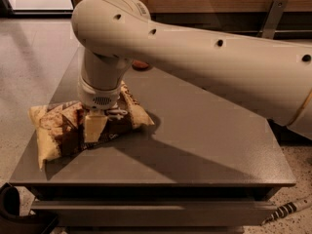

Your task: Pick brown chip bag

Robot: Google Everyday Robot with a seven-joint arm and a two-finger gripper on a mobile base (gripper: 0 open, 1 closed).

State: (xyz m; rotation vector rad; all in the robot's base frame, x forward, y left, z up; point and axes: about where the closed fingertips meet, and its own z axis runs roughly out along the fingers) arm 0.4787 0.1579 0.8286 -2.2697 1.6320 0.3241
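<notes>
The brown chip bag (58,130) lies at the front left of the grey table (204,145), dark brown with pale yellow ends, crumpled in the middle. My gripper (97,126) comes down at a slant from the big cream arm onto the bag's middle. One pale finger (94,128) shows pressed against the bag's near side; the other is hidden behind it. The bag is bunched up around the fingers and still rests on the table.
A small reddish round object (141,65) peeks out behind the arm at the table's back. A dark object (14,208) sits at the bottom left below the table edge. A striped cable (287,209) lies at the bottom right. A wooden wall runs behind.
</notes>
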